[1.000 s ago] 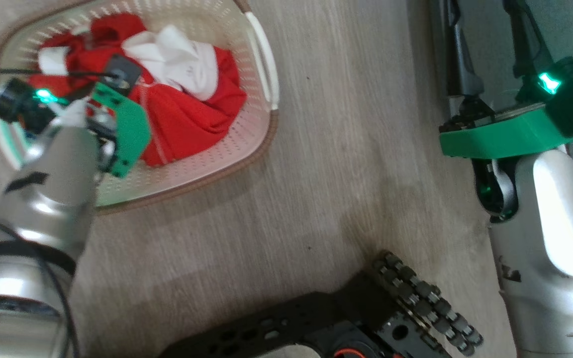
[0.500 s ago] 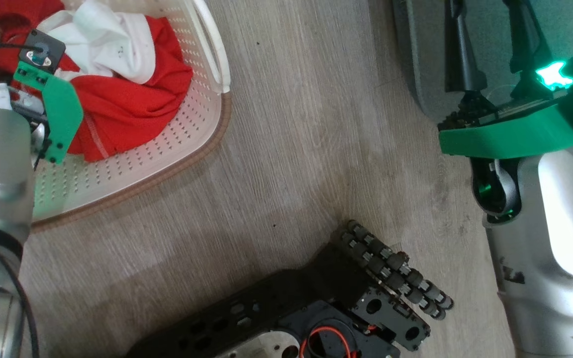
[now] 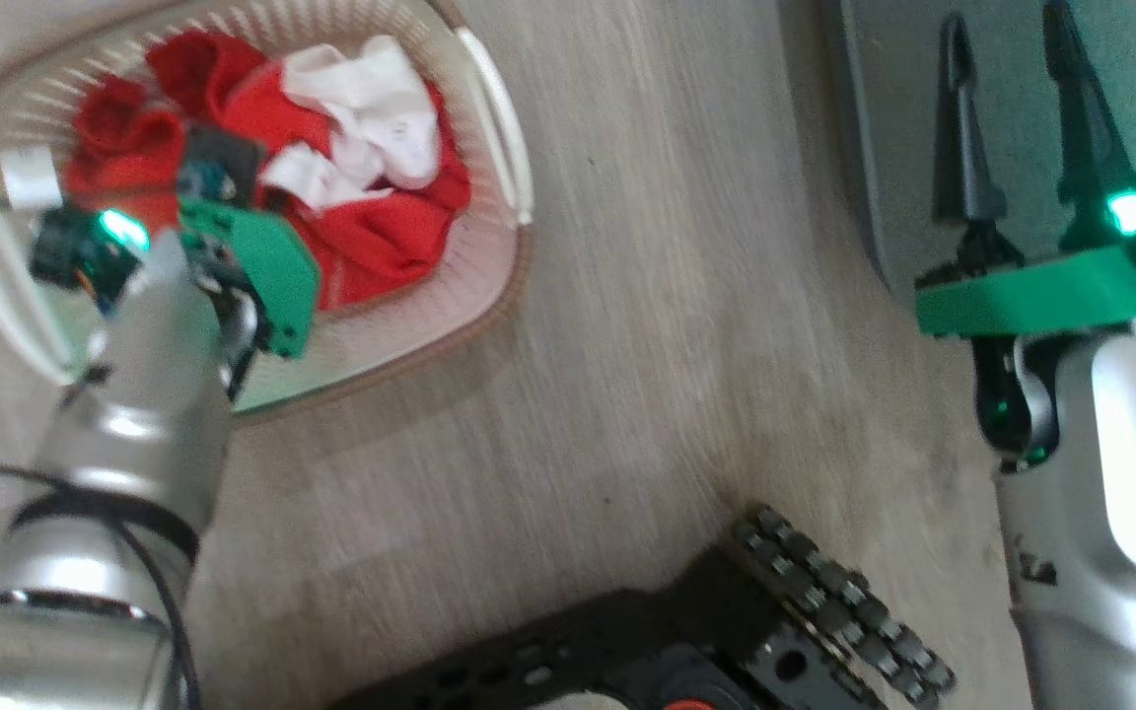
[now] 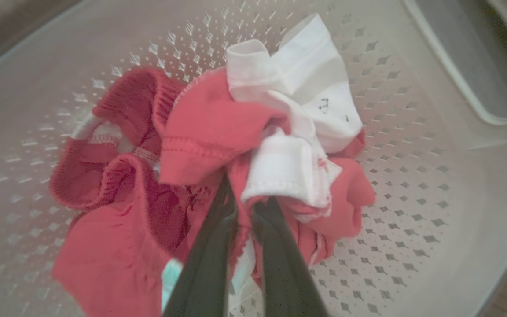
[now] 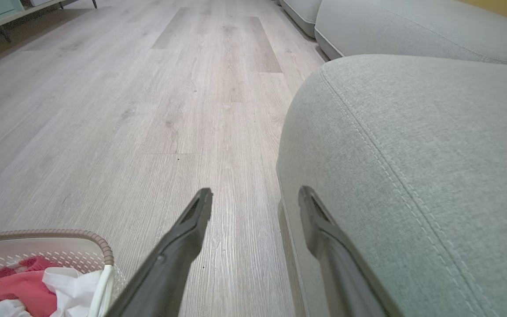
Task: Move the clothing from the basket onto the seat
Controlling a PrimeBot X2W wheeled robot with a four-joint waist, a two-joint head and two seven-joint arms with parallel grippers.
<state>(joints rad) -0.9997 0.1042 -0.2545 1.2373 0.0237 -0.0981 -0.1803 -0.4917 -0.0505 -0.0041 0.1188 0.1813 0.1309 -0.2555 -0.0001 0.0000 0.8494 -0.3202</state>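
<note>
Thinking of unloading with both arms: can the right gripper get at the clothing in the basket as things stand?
Probably not without a big move. The right gripper hangs open by the seat, a stretch of floor away from the basket, and the left gripper, pinching the clothing, crowds it.

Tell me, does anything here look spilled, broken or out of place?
Nothing stands out. The clothing sits bunched inside the basket, with none of it on the floor nearby. The left gripper pinches a fold of it, and the seat looks undamaged.
</note>
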